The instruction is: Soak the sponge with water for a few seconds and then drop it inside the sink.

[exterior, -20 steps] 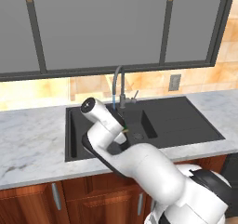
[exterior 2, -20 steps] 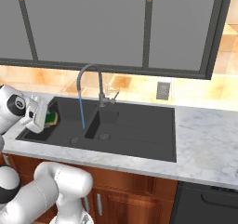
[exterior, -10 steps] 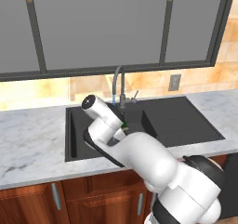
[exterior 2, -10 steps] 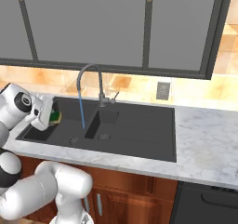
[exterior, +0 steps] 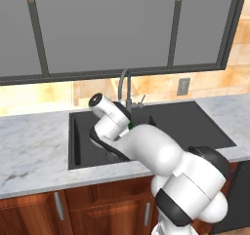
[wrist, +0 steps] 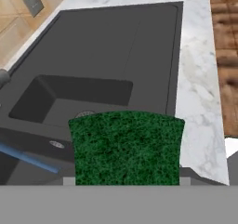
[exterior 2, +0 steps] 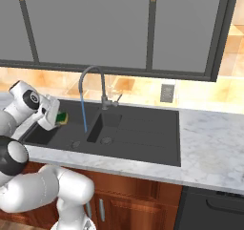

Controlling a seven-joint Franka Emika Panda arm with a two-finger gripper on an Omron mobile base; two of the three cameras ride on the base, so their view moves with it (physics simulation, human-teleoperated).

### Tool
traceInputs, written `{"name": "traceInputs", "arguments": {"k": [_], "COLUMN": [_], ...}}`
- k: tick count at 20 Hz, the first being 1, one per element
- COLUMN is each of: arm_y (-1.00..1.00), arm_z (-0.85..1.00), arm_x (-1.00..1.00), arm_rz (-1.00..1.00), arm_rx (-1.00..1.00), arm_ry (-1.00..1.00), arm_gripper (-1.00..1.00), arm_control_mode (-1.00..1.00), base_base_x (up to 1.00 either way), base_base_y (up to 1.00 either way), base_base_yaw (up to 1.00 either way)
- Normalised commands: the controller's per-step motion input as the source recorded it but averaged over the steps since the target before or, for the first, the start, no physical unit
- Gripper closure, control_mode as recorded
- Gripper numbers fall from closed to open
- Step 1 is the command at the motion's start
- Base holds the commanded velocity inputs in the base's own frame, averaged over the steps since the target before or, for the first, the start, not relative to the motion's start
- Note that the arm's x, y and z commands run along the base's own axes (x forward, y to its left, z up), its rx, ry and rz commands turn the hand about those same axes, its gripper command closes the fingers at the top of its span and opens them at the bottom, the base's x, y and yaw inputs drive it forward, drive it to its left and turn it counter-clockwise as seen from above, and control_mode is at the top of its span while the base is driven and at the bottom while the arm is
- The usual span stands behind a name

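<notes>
Held above the left basin of the dark sink (exterior 2: 143,133), the sponge (exterior 2: 63,117) shows its green top and yellow body, with my gripper (exterior 2: 58,117) shut on it. It hangs a short way left of the thin blue water (exterior 2: 84,117) falling from the gooseneck faucet (exterior 2: 93,71). The hand view looks down over the sponge's green face (wrist: 125,146) at the sink (wrist: 116,46), and the water (wrist: 28,158) crosses its lower left. In the left base view my arm covers most of the sponge, leaving a green sliver (exterior: 131,125) before the sink (exterior: 195,122).
A white marble counter (exterior 2: 209,143) rings the sink, wide on the left (exterior: 34,151). Grey wall cabinets (exterior 2: 95,24) hang above. A wall outlet (exterior 2: 166,93) sits right of the faucet. Wooden cabinet doors (exterior 2: 143,205) lie below.
My gripper has carried the sponge rightward in the right base view, from the sink's far left edge closer to the water stream. The water keeps running.
</notes>
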Motion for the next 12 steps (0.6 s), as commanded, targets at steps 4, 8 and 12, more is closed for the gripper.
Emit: {"name": "traceInputs", "arguments": {"k": [4, 8, 12], "arm_y": [-0.11, -0.04, -0.04], "arm_z": [-0.08, -0.15, -0.18], "arm_x": [0.18, 0.12, 0.17], "arm_rz": [0.00, -0.01, 0.00], "arm_rx": [0.00, 0.00, -0.01], "arm_ry": [0.07, 0.03, 0.02], "arm_gripper": [1.00, 1.00, 1.00], "arm_control_mode": [-1.00, -1.00, -1.00], "base_base_x": [0.00, 0.00, 0.00], "base_base_y": [0.00, 0.00, 0.00], "base_base_yaw": [0.00, 0.00, 0.00]}}
